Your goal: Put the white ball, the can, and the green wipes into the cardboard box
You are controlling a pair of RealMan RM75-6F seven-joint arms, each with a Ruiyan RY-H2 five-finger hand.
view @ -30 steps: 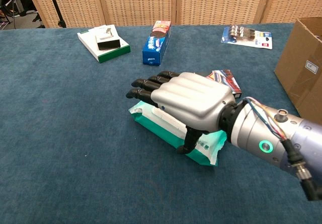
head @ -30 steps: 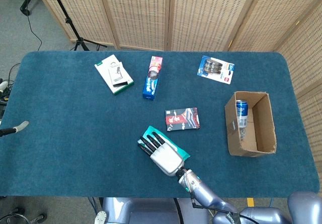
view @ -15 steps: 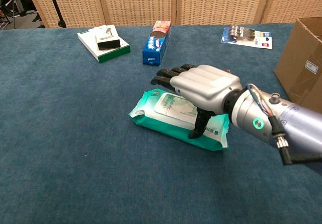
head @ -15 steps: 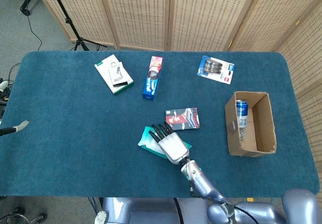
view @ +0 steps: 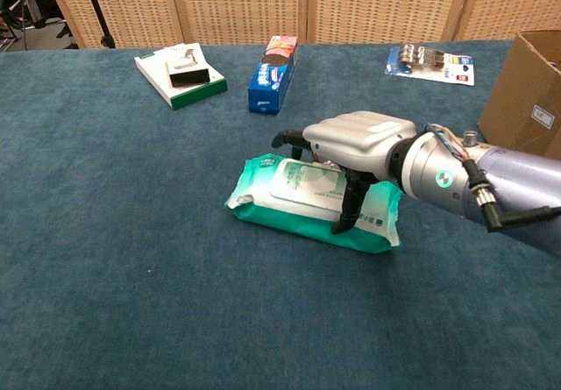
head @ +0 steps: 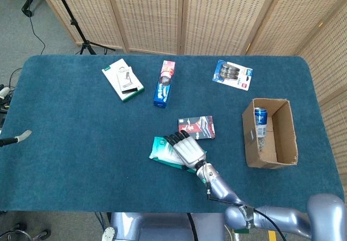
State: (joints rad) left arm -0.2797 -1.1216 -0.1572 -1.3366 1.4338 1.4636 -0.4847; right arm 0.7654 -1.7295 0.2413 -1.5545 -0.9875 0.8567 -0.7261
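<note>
Green and white, the wipes (view: 308, 199) lie flat on the blue table (head: 70, 132), near its front edge and a little right of centre. The right hand (view: 358, 149) sits over the far right part of the pack, palm down, with its thumb (view: 348, 210) pressed down onto the pack's near side and its dark fingers (view: 289, 136) curled over the far edge; whether it has truly clamped the pack or merely rests on it I cannot tell, as the pack is flat on the cloth. In the head view the hand (head: 187, 149) covers the right half of the wipes (head: 162, 150), and just beyond its fingertips lies a red and black packet (head: 197, 128). The cardboard box (head: 269, 133) stands upright well to the right, with the can (head: 261, 121) standing inside against its far end. The white ball is not to be made out in either view. Along the far side of the table lie a white and green box (head: 123, 79), a blue tube box (head: 164, 83) and a blister pack (head: 233, 75), all well apart from the hand. At the left edge, a grey tip (head: 21, 137) pokes in over the table; the left hand itself does not show.
</note>
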